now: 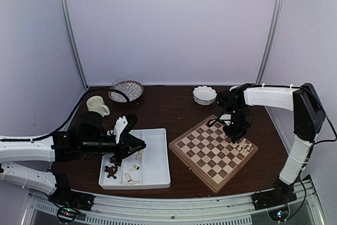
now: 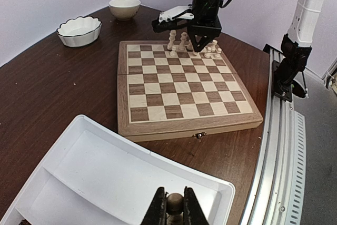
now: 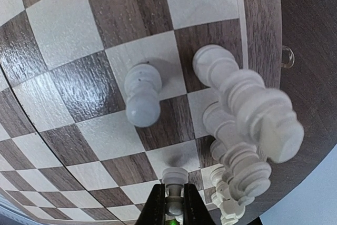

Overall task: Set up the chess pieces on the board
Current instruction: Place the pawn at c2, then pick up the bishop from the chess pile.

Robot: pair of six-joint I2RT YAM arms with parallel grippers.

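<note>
The board (image 1: 210,154) lay angled on the table's (image 1: 163,109) right half. The tray (image 1: 155,167) sat to its left, likely as the supply. The right gripper (image 3: 174,199) pinched a pale piece (image 3: 175,176) low over the edge squares, beside standing pale pieces (image 3: 142,96), seemingly to fill that row. The left gripper (image 2: 174,210), over the tray, clamped a dark piece (image 2: 175,202).

Table (image 1: 174,111): dark brown wood top, carrying every item listed below.
Board (image 1: 213,154): right half of the table, lying flat, turned at an angle to the near edge.
Tray (image 1: 156,163): white, two compartments, near left, close beside the board.
Mug (image 1: 96,105): cream, upright, far left.
Glass bowl (image 1: 126,90): patterned, just beside the mug.
Scalloped bowl (image 1: 204,94): white, far side, behind the board.
Round bowl (image 2: 125,8): cream, beyond the scalloped bowl.
</note>
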